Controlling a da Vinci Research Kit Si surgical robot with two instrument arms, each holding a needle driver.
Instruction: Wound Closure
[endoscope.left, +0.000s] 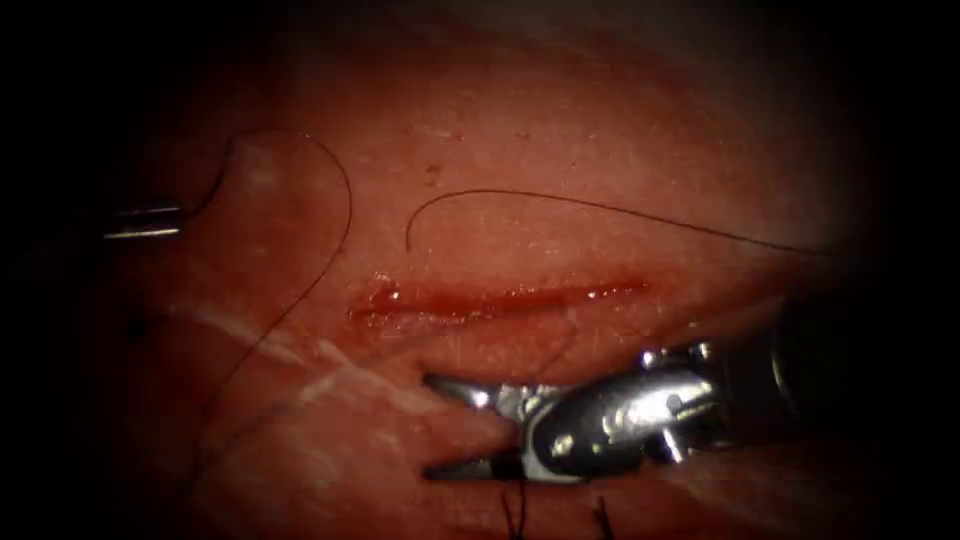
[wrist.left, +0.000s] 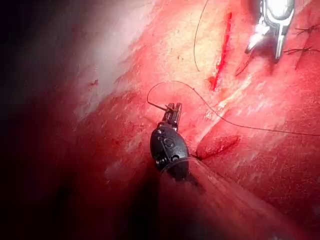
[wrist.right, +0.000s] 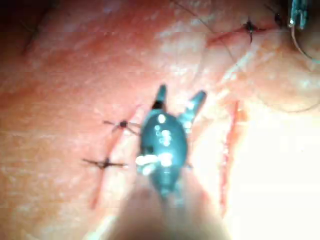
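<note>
- The cut (endoscope.left: 495, 298) ran as a horizontal slit across the middle of the tissue (endoscope.left: 560, 130) in your endoscope view, wet with red fluid (endoscope.left: 400, 300) that pooled thickest at its left end.
- The needle was held in the jaws of your left tool.
- The thread (endoscope.left: 600, 207) arced over the tissue above the cut, one free end curling down near the cut's left half; another stretch looped round the left side and trailed down past the cut's left end.
- Your left tool (wrist.left: 172, 114) sat well to the left of the cut with its jaws closed on the needle, which ran off from the tip in a curve.
- Your right tool (endoscope.left: 428, 425) lay below the cut, near it but not touching, with its jaws spread wide and holding nothing.
- Beside your right tool, in its wrist view, two finished stitches (wrist.right: 114, 143) crossed an older closed line, their cut ends sticking out.
</note>
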